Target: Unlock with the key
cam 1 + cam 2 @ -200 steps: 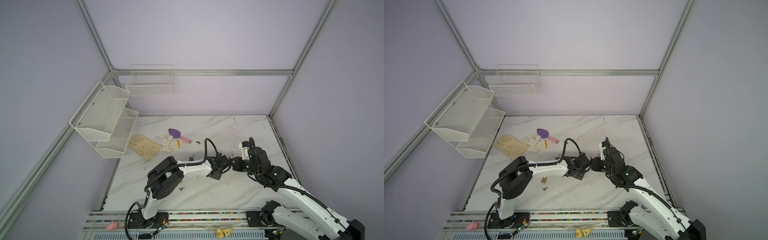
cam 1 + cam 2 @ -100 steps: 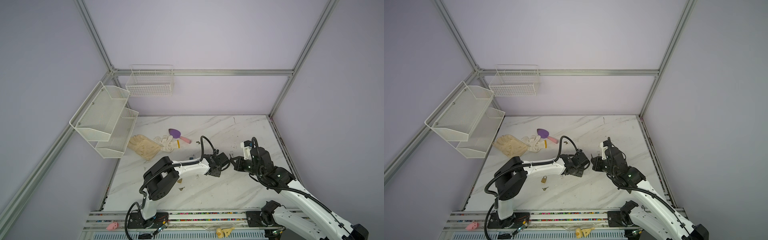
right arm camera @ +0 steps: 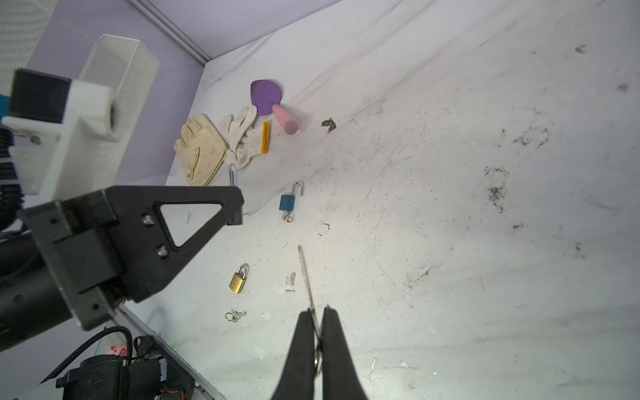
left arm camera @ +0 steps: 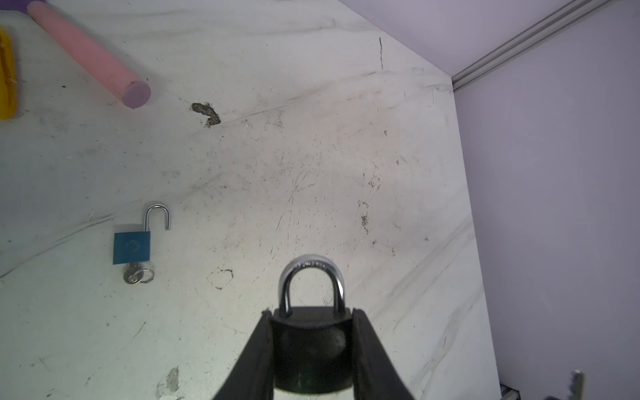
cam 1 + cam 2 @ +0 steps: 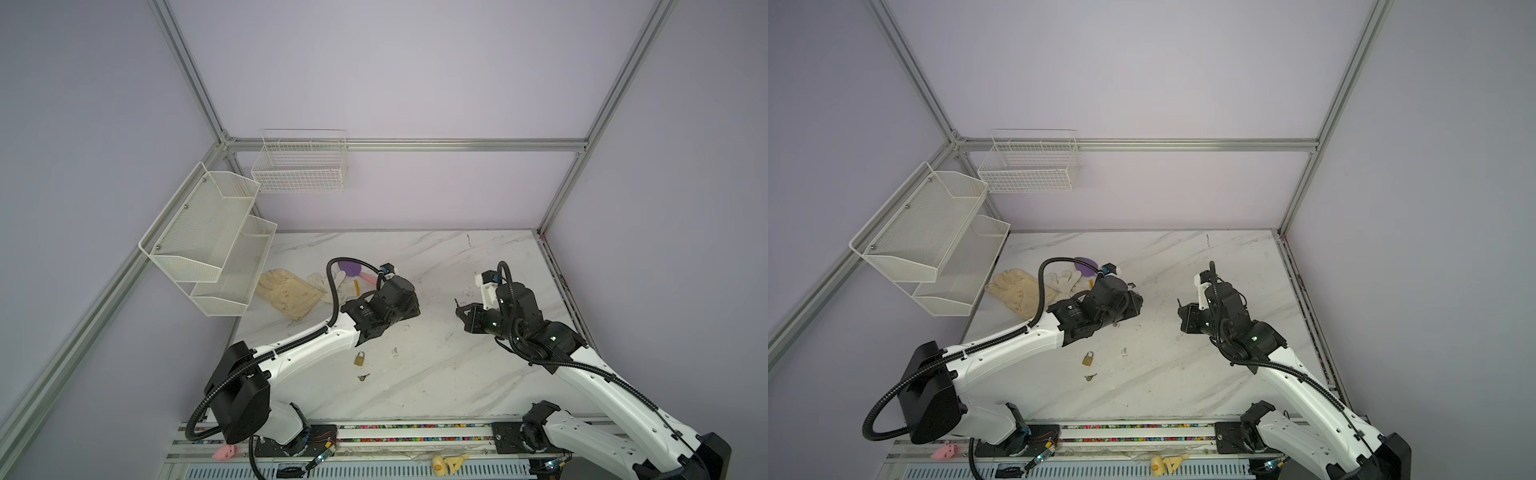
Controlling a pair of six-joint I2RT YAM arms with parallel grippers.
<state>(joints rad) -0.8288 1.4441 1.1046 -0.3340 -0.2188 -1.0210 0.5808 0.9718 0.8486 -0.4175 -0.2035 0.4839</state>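
Observation:
My left gripper (image 4: 311,311) is shut on a black padlock (image 4: 311,349), held by its body above the table; its silver shackle (image 4: 311,268) is closed and sticks out past the fingertips. My right gripper (image 3: 317,311) is shut on the key (image 3: 306,277), whose thin blade juts forward. In both top views the left gripper (image 5: 409,309) (image 5: 1136,305) and right gripper (image 5: 459,309) (image 5: 1181,311) face each other over the table's middle, a short gap apart. The key's tip does not touch the lock.
A blue padlock (image 3: 287,202) lies open with a key in it. A brass padlock (image 5: 360,358) and loose keys (image 5: 363,377) lie nearer the front. Gloves (image 5: 291,291) and a purple spatula (image 3: 266,97) sit at back left, under white mesh shelves (image 5: 208,237).
The two grippers were almost touching a second ago. They have since drawn apart, the left one mostly upward while the right one stayed nearly in place, each keeping its hold.

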